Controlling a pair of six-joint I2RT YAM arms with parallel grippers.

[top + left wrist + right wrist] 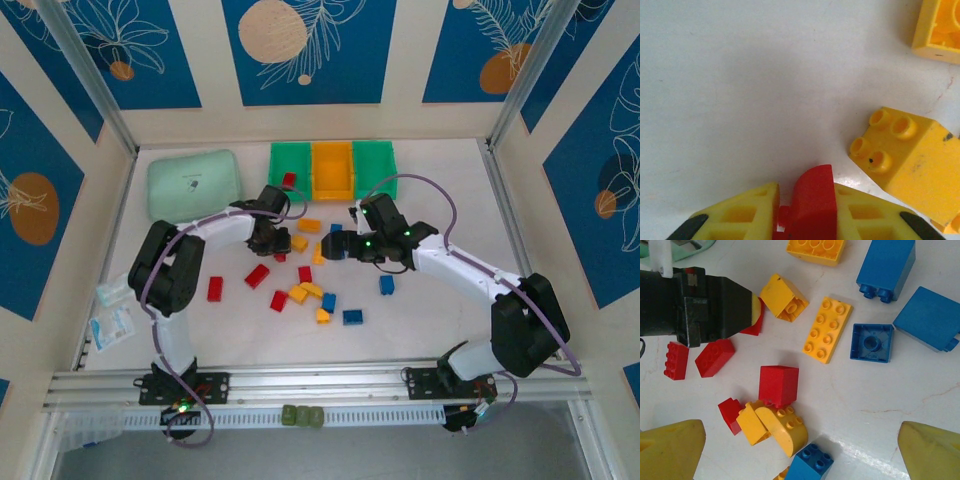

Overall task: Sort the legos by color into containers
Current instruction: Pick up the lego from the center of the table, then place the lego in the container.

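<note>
Clamping red lego (812, 210) lengthwise, studs sideways: left hand (807, 192); right hand (797, 440) gaping, empty.

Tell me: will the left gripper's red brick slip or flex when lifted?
Probably rigid: the red brick looks like hard plastic. Its smooth faces might slip, though the left gripper is shut on it. Likely light, being small.

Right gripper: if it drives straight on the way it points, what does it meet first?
Likely the blue brick, centred in the open right gripper, then the rounded yellow brick beyond; depth is unclear, so the table could come first.
</note>
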